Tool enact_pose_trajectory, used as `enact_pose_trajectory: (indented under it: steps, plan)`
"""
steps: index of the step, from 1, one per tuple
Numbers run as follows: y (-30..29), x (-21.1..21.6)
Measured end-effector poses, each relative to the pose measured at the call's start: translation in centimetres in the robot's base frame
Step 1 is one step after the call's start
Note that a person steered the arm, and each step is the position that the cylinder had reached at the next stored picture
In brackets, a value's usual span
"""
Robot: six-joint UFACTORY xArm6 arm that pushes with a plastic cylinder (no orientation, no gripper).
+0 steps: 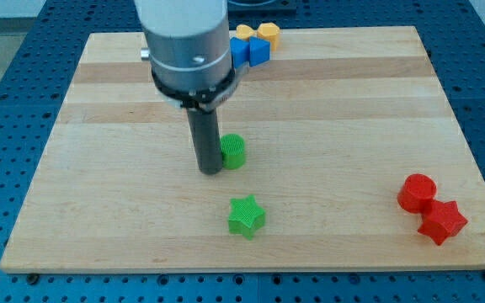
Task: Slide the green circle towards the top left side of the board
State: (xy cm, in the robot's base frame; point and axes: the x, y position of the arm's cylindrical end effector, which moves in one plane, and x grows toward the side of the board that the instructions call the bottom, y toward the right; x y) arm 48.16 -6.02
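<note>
The green circle (234,151) sits near the middle of the wooden board (99,168). My tip (210,172) rests on the board right against the circle's left side, slightly toward the view's bottom. A green star (246,216) lies below the circle, apart from it and from the tip.
A red circle (416,193) and a red star (442,222) touch each other at the lower right. Blue blocks (251,52) and yellow blocks (257,33) cluster at the top edge, partly hidden by the arm's body (188,42).
</note>
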Motion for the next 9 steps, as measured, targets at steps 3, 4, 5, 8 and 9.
enact_pose_trajectory:
  steps: [3, 4, 5, 8, 9]
  plan:
    - [1.5, -2.2]
    - [-4.0, -7.5]
    - [-3.5, -6.6]
    - [2.7, -6.6]
    - [-4.1, -11.4]
